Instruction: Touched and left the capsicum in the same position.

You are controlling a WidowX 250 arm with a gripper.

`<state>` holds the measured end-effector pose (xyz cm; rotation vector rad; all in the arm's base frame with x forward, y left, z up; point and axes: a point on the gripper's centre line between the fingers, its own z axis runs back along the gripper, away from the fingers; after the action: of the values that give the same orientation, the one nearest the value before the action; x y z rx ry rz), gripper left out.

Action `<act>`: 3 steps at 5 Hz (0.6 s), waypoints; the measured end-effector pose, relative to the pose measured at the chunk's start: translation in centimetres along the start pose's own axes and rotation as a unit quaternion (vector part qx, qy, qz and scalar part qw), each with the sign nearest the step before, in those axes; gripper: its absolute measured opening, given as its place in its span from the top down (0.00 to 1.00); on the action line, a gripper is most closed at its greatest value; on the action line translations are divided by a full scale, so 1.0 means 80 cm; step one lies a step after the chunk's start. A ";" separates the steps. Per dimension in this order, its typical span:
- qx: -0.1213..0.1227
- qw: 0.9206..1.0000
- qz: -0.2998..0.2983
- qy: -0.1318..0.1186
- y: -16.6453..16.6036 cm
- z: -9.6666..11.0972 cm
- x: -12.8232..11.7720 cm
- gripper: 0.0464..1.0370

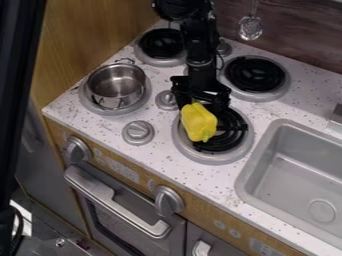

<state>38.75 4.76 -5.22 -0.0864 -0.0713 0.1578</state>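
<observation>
- On my feed, pot [117,86] sits on front-left burner [107,111].
- Capsicum [198,122] over left part of front-right burner [230,131]; my gripper [200,101] just behind it.
- Rear-left burner [160,44] behind pot, rear-right burner [254,74] behind front-right one.
- Sink [300,175] right of burners.
- Slotted spoon [250,28] hangs behind rear-right burner.
- Oven door [130,225] below counter [207,180].

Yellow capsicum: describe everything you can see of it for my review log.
The capsicum is bright yellow, blocky and smooth-looking, with rounded lobes and a small green stem at its lower end, toward the counter's front edge. It looks whole. It shows over the picture-left part of the black coil burner nearest the sink, its long side slanting slightly, its upper end right below the gripper. Whether the gripper touches it, or how it meets the coil, I cannot tell.
</observation>
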 end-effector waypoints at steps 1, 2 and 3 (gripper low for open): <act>-0.007 0.999 0.037 -0.021 0.028 -0.002 0.009 0.03; -0.024 0.998 0.039 -0.032 0.037 -0.002 0.013 0.04; -0.025 0.998 0.036 -0.041 0.044 0.001 0.023 0.04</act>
<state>40.01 8.49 -5.37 -0.1325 -0.1544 0.2310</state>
